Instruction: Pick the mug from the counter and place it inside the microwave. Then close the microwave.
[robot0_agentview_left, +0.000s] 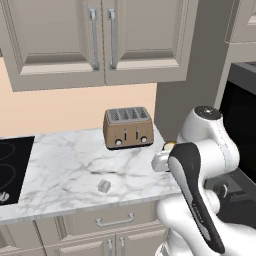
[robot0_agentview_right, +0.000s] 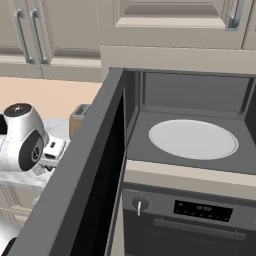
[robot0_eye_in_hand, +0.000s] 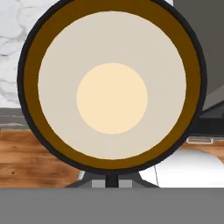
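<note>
Below the camera, black tan-lined mug (robot0_eye_in_hand: 112, 89)

Marble counter (robot0_agentview_left: 70, 165) w/ toaster (robot0_agentview_left: 128, 128) at back, small grey cube (robot0_agentview_left: 104, 186) nr front

A rendered home kitchen: a white marble counter (robot0_agentview_left: 65, 165) with grey veining runs over beige drawers and under panelled wall cabinets (robot0_agentview_left: 95, 40) with metal handles. A copper four-slot toaster (robot0_agentview_left: 128, 128) stands by the peach wall, a black cooktop (robot0_agentview_left: 12, 167) at the slab's left. A built-in microwave (robot0_agentview_right: 192, 135) hangs open above a knobbed oven (robot0_agentview_right: 200, 220)
</note>
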